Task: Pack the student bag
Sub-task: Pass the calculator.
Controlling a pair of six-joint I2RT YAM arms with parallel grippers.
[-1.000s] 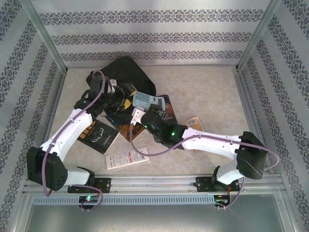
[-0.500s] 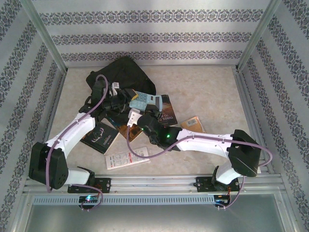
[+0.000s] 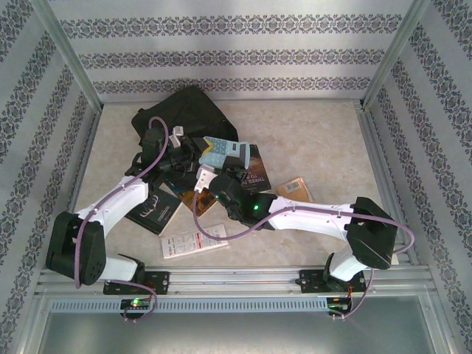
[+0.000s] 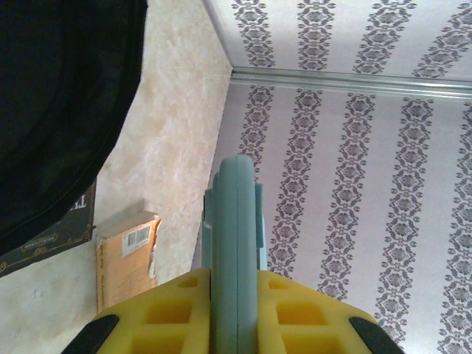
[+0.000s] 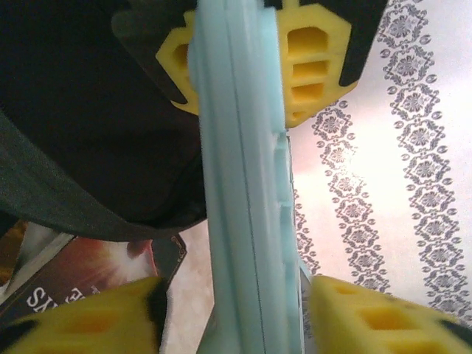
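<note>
A pale blue calculator (image 3: 221, 152) is held face up in front of the black student bag (image 3: 188, 114), which lies at the back left. My left gripper (image 3: 195, 147) is shut on the calculator; in the left wrist view its yellow pads (image 4: 169, 310) press both faces of the calculator (image 4: 234, 236). My right gripper (image 3: 213, 172) is open just below it. In the right wrist view the calculator (image 5: 243, 184) passes between the right fingers (image 5: 369, 317) with a gap on each side, and the left pads (image 5: 313, 51) clamp its far end. The bag (image 5: 96, 110) fills the left of that view.
Books lie around the arms: a dark one (image 3: 254, 173) under the calculator, an orange one (image 3: 299, 188) to the right, a black one (image 3: 155, 209) and a white booklet (image 3: 193, 240) near the front. Patterned walls enclose the table (image 3: 324, 140).
The left arm has closed its gripper on the calculator. The right forearm has slid a little left. The calculator has hardly moved.
</note>
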